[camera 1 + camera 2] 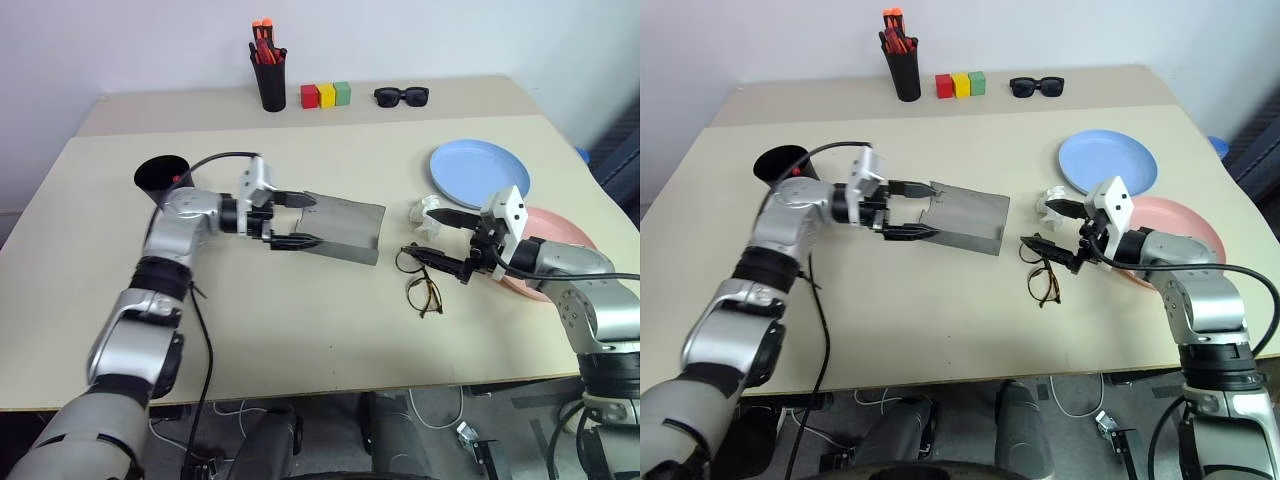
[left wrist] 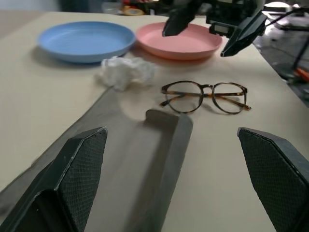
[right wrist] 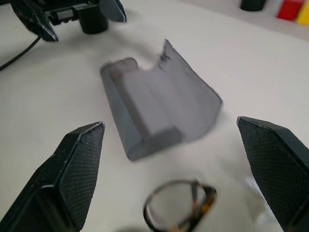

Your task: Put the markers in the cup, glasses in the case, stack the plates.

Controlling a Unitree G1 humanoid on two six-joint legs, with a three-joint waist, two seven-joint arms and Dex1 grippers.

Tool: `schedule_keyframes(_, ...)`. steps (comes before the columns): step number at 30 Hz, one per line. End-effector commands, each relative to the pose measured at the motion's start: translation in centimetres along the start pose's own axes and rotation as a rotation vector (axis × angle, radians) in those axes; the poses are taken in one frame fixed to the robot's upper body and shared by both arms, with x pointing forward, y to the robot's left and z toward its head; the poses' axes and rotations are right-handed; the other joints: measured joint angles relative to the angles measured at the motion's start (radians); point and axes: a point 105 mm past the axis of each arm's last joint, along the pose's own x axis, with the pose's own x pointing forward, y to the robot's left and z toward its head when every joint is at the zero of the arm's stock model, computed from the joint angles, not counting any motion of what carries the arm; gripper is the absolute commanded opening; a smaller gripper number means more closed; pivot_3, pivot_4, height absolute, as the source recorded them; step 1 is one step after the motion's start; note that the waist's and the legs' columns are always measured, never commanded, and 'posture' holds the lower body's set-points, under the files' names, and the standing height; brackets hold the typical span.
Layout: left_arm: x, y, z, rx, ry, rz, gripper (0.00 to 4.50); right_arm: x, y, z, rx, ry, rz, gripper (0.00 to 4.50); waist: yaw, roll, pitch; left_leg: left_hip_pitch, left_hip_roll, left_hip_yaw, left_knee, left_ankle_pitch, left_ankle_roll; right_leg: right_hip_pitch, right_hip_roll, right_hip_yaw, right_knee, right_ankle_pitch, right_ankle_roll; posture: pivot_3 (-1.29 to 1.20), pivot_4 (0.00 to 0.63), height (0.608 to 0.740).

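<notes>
The grey case (image 1: 345, 228) lies open in the middle of the table. My left gripper (image 1: 297, 221) is open at the case's left end, one fingertip on each side of that edge. The glasses (image 1: 422, 283) stand on the table to the right of the case, lenses upright. My right gripper (image 1: 432, 238) stands open just behind them, its lower finger close to the frame. The blue plate (image 1: 480, 172) and the pink plate (image 1: 562, 226) sit apart at the right. The black cup (image 1: 160, 174) stands behind my left arm, with a speck of red at its rim.
A crumpled white tissue (image 1: 428, 211) lies between the case and the blue plate. At the back edge stand a black pen holder (image 1: 269, 78) with orange-capped pens, three coloured blocks (image 1: 326, 95) and black sunglasses (image 1: 401, 96). A black cable runs along my left arm.
</notes>
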Motion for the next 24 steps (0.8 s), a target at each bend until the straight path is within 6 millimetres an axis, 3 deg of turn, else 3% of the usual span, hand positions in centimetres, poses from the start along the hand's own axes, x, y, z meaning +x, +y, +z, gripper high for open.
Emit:
schedule_keyframes(1,0.9,0.0,-0.3,0.067,0.062,-0.052,4.45,-0.3,0.5,2.1,-0.062,-0.057,-0.02,4.5,-0.001,0.0,0.0,0.0,0.0,0.001,0.0,0.0,0.0,0.0,0.0,0.0,0.0,0.0,0.0,0.0,0.15,0.74)
schedule_keyframes(12,3.6,0.1,-4.2,0.171,0.311,-0.054,4.45,-0.6,1.0,2.6,-0.065,-0.081,-0.07,4.5,0.007,0.0,0.0,-0.001,0.0,0.003,0.001,-0.001,0.002,0.0,0.0,0.002,-0.003,0.001,0.002,0.0,0.15,0.74)
schedule_keyframes(16,3.8,-0.1,-4.5,0.152,0.326,-0.074,3.14,-0.3,0.9,2.7,-0.069,-0.087,-0.074,4.5,0.006,0.0,0.0,0.0,0.0,0.003,0.001,-0.001,0.002,0.001,0.0,0.002,-0.002,0.001,0.002,0.0,0.15,0.74)
schedule_keyframes(22,2.4,0.0,-4.9,0.103,0.404,-0.097,0.14,0.3,0.7,2.7,-0.078,-0.095,-0.069,4.5,0.003,0.0,0.0,0.001,0.0,0.003,0.001,-0.001,0.002,0.002,0.0,0.002,-0.002,0.001,0.002,0.0,0.15,0.74)
schedule_keyframes(24,1.5,0.2,-4.8,0.046,0.433,-0.1,0.02,0.5,0.7,2.8,-0.079,-0.098,-0.063,4.5,-0.001,0.0,0.0,0.002,0.0,0.003,0.001,-0.001,0.002,0.003,0.0,0.002,-0.002,0.001,0.003,0.0,0.15,0.74)
